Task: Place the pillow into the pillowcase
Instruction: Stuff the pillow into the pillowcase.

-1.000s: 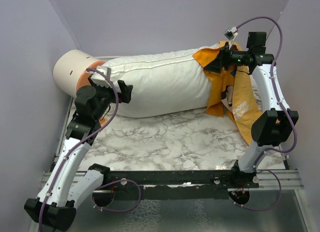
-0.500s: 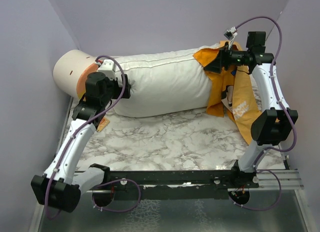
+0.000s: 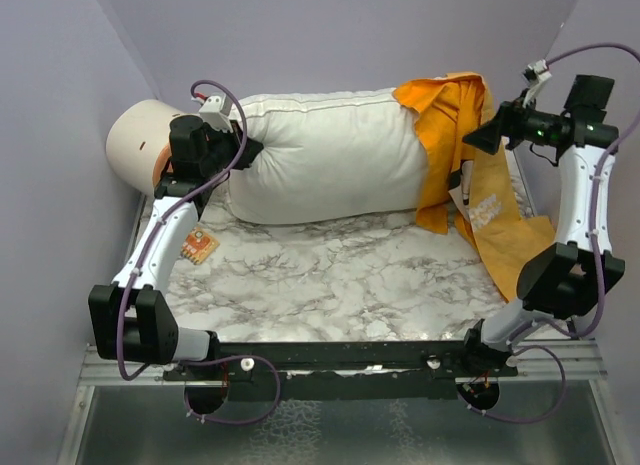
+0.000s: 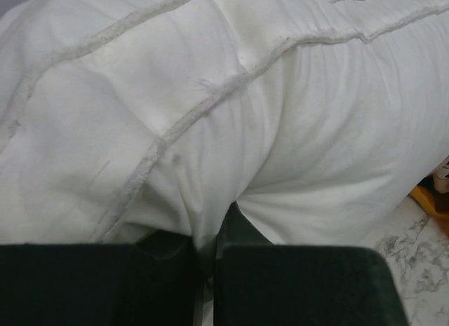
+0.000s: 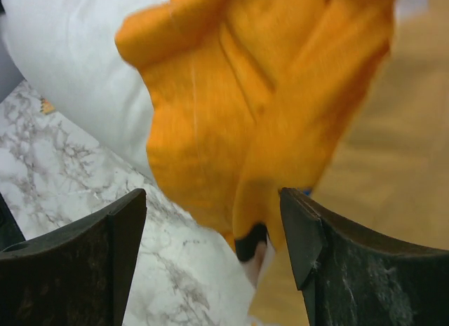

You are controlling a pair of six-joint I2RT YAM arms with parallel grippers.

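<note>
The white pillow (image 3: 320, 155) lies across the back of the table, and its right end sits inside the orange pillowcase (image 3: 445, 110). The rest of the pillowcase trails down the right side. My left gripper (image 3: 243, 151) is at the pillow's left end. In the left wrist view it (image 4: 207, 245) is shut on a pinched fold of pillow fabric (image 4: 210, 130). My right gripper (image 3: 477, 138) hovers just right of the pillowcase's mouth. It (image 5: 214, 200) is open, and the orange cloth (image 5: 231, 116) hangs ahead of the fingers, untouched.
A cream-and-orange cylinder (image 3: 138, 143) lies at the back left, against the pillow's end. A small orange tag (image 3: 199, 247) rests on the marble table (image 3: 340, 275). Purple walls close in at the back and both sides.
My left gripper reached the pillow's left end and shut on it. The pillow shifted toward the back. My right gripper left the pillowcase's mouth and drew back to the right.
</note>
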